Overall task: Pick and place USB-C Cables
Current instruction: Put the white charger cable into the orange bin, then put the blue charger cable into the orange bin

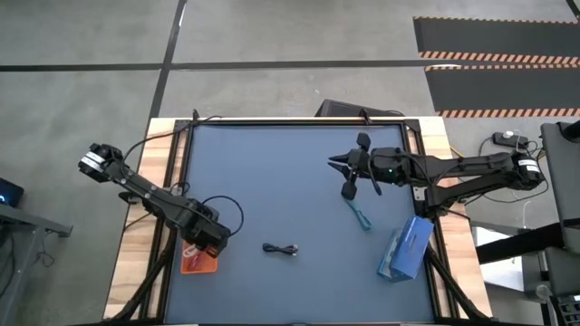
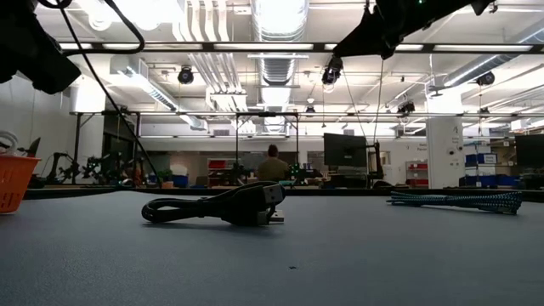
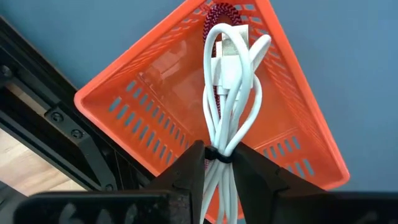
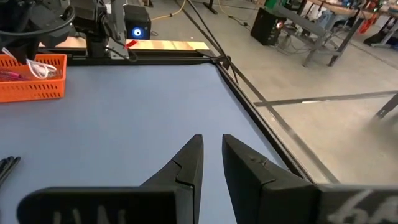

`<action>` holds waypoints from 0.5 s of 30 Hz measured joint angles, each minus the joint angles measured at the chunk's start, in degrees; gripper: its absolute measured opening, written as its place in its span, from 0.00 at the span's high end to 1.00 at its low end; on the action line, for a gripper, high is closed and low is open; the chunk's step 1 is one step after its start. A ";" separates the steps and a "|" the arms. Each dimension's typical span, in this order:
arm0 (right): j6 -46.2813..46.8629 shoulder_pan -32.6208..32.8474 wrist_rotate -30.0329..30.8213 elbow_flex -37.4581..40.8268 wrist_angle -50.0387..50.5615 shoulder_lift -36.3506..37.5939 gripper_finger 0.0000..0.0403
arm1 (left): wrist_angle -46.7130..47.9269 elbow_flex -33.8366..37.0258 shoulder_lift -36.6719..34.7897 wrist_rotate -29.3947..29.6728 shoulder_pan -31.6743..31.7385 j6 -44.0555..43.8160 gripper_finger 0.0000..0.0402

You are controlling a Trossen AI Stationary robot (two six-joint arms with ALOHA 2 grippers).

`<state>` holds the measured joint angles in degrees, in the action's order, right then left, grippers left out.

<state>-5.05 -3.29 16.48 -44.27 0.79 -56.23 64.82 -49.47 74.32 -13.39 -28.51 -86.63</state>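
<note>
From above, the left gripper (image 1: 201, 246) sits over the orange slotted plastic tray (image 1: 210, 263) at the near left of the blue-grey table (image 1: 290, 172). A black bundled USB-C cable (image 1: 281, 249) lies loose near the table's middle front, and a teal-blue braided cable (image 1: 360, 215) lies to its right, just below the right gripper (image 1: 349, 175), which hangs above the mat. A flat blue box (image 1: 406, 247) rests near the right edge.

At table height, the black cable (image 2: 217, 209) lies coiled in the foreground and the teal-blue cable (image 2: 459, 200) stretches out on the right, both flat on the table and well apart. The tray's edge (image 2: 15, 182) shows at far left. A person sits far back in the room.

The left wrist view shows the left gripper's fingers (image 3: 189, 171) clamped on the white bundled USB-C cable (image 3: 230, 93) at its black tie, with the loop hanging into the tray (image 3: 155, 99). A magenta-pink braided cable (image 3: 221, 14) already lies inside beneath it.

In the right wrist view, the right gripper (image 4: 211, 158) holds nothing, its fingers slightly apart.

The task seems about half done: pink is placed, white is about to be released, black and teal-blue remain. No readable writing or brand shows.
</note>
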 joint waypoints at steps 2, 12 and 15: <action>-0.07 0.00 0.01 -0.09 0.29 0.36 0.87 | 0.00 0.06 0.00 0.00 0.00 0.11 0.83; 0.02 0.00 -0.06 -0.28 0.21 1.03 0.87 | 0.18 0.44 0.44 1.61 -0.04 0.11 0.75; 0.33 0.04 -0.19 -0.39 0.41 1.83 0.87 | 0.17 0.44 0.44 3.54 -0.04 0.21 0.73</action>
<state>-4.72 -3.25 16.29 -44.67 1.20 -54.41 64.99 -49.04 74.76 -9.85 -28.56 -86.42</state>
